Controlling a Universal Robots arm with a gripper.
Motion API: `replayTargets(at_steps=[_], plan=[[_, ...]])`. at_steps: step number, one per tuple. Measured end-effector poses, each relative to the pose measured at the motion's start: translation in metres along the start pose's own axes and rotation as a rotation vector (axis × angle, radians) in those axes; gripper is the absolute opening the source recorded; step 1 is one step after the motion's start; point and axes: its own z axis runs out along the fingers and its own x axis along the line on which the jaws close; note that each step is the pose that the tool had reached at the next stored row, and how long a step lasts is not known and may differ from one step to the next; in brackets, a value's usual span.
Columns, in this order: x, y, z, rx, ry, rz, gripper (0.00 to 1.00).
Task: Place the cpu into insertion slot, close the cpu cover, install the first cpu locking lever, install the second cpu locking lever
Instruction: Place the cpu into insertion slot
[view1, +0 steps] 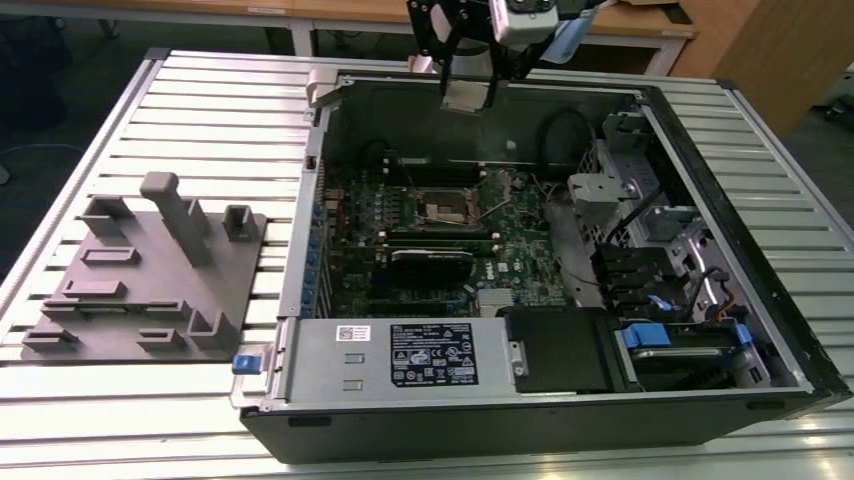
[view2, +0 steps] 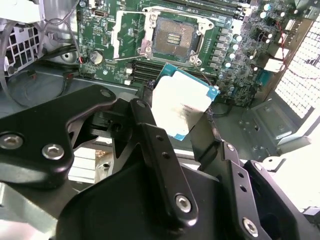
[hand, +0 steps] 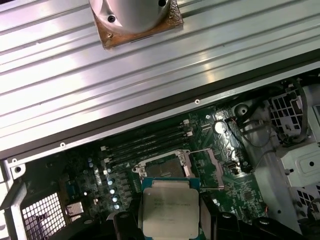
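Slatted table (view1: 200, 110) bears the open computer case (view1: 534, 425); the gripper (view2: 177, 117) pinches the cpu (view2: 182, 100) by its edges, level above the uncovered insertion slot (view2: 172, 39).

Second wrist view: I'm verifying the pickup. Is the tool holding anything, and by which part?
The cpu, clamped by two opposite side edges between the fingers of the tool.

No readable text (power supply label (view1: 431, 354) indecipherable)
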Motion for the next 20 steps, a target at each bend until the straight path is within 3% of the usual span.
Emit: replayTargets(at_steps=[20], plan=[[0.0000,0.0000,0.0000,-0.0011,-0.0054,0.060,0.54]])
